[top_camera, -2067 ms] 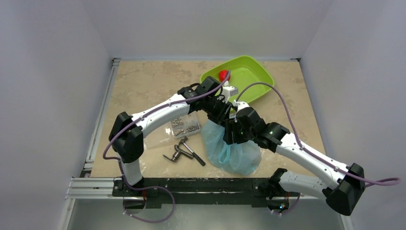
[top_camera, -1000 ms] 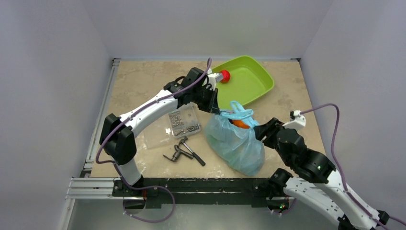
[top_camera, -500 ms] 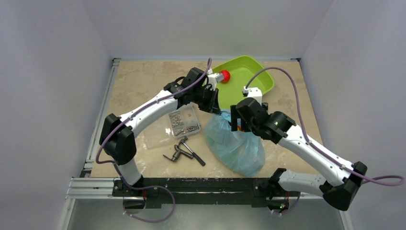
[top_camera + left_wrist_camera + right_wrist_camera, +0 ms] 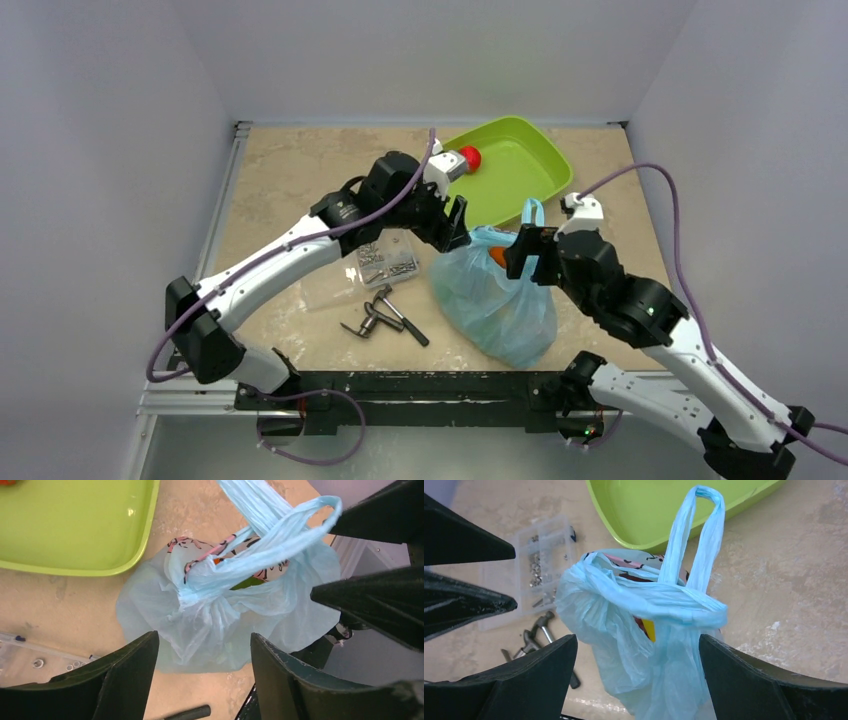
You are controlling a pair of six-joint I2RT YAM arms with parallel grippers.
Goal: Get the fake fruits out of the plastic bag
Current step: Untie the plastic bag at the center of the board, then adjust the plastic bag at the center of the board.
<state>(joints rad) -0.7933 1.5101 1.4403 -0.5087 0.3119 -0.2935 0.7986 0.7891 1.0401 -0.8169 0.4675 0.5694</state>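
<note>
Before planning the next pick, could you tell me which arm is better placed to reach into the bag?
Probably right: the right tool, open, brackets the plastic bag at its gaping mouth, a yellow patch showing inside. The left tool, also open, faces its bunched side.

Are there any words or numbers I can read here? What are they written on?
No words or numbers can be read anywhere.
Something in the mouth of the plastic bag has pink and black printed marks, but they are too crumpled and blurred to read.
</note>
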